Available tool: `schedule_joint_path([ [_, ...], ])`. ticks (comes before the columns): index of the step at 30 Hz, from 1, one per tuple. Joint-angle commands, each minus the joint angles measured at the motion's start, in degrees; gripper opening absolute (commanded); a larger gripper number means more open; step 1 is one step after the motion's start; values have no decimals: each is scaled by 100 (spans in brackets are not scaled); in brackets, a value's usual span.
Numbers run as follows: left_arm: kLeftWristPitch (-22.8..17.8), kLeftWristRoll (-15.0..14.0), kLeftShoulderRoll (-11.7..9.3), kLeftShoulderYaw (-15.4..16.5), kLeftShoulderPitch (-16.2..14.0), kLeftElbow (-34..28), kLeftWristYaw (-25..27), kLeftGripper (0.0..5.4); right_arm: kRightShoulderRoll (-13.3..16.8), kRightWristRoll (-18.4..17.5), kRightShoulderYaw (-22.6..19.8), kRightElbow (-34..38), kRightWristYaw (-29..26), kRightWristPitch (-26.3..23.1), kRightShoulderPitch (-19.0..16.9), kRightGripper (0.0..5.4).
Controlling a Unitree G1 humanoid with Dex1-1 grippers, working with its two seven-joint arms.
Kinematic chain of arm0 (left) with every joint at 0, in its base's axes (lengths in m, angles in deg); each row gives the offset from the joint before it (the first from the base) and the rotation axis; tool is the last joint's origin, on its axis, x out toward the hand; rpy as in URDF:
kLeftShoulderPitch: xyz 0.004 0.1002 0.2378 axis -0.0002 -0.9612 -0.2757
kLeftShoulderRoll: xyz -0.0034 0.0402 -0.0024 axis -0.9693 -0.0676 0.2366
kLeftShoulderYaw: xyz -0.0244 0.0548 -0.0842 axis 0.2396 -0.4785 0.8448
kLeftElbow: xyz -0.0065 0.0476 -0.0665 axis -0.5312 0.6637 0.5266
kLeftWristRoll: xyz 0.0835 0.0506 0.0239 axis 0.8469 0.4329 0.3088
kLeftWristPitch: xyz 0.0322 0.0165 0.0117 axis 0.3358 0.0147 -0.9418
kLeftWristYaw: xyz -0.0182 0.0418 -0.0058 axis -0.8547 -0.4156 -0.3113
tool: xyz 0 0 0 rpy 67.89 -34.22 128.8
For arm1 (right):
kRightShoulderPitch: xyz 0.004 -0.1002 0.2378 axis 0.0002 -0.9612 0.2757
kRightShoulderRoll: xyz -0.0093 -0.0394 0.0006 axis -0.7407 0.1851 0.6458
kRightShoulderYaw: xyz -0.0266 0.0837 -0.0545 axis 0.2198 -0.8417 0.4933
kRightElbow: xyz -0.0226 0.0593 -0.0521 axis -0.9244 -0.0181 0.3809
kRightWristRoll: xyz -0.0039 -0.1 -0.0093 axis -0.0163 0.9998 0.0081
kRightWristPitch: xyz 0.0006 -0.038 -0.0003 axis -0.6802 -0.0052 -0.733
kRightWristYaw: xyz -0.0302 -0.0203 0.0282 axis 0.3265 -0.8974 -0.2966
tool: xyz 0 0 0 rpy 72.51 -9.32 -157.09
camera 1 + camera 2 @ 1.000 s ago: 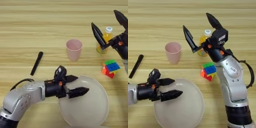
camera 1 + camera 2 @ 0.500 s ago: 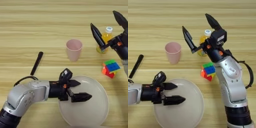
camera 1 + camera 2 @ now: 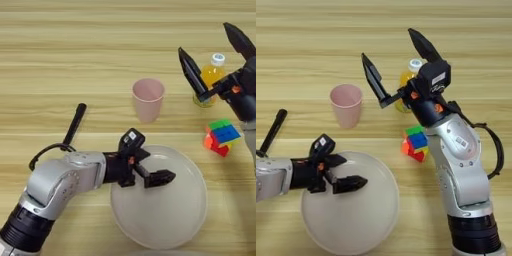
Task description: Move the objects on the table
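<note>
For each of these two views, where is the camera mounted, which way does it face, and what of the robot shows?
Left eye view: head camera, looking down on the table; left gripper over the plate, right arm cut off at the edge.
Right eye view: same head, shifted right; whole right arm, right gripper raised, jaws open.
Shared: cup, marker, bottle, cube.

The large round cream plate point(image 3: 165, 220) lies at 6 o'clock on the light wooden table point(image 3: 75, 50). The small pale-pink plastic cup point(image 3: 148, 99) stands behind it, toward 12 o'clock. The slim black marker pen point(image 3: 74, 124) lies at 9 o'clock, the small orange juice bottle point(image 3: 212, 76) at 2 o'clock, and the multicoloured puzzle cube point(image 3: 222, 137) at 3 o'clock.
</note>
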Motion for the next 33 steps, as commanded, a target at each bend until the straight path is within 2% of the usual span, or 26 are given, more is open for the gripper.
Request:
schedule_joint_path([
  [1,68,212,14,-45,95,48,-38,537,7,38,0,63,15,-25,-15,540],
  [15,627,843,-44,-146,173,325,12,537,6,44,2,20,4,2,1,540],
  [20,907,1147,-71,-220,190,482,9,537,-3,55,10,-4,2,24,4,540],
  [33,1487,1704,-36,-165,230,816,81,537,-2,133,18,-27,2,35,23,540],
])
